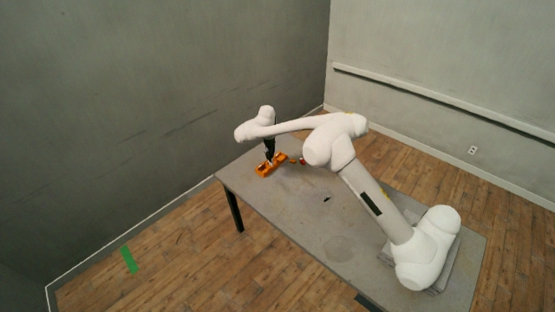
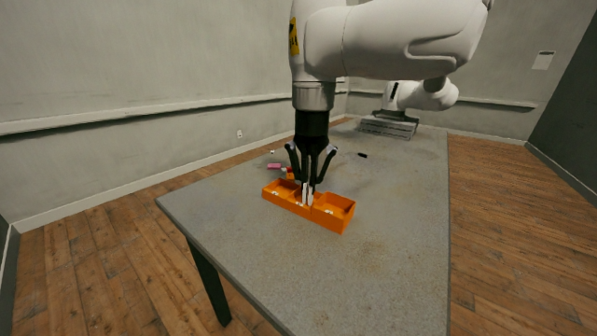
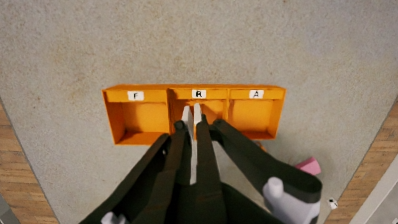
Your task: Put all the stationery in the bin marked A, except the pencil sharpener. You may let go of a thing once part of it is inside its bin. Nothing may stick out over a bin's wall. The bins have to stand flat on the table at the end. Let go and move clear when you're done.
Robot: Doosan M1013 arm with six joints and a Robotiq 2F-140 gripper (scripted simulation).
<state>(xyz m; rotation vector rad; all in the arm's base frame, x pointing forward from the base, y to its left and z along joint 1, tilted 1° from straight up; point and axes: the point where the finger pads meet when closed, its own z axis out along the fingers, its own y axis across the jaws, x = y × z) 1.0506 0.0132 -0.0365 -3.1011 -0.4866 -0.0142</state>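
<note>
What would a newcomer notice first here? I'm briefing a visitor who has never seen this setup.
The big white arm reaching across the grey table, its shut, empty gripper hanging over the middle compartment, R, of the orange bin, which is labelled F, R, A. Next, the small bits beyond the bin: a pink object and a black one.

We see orange bins with white labels, a speckled grey tabletop, a black pincer with white fingertips, and a pink object.
</note>
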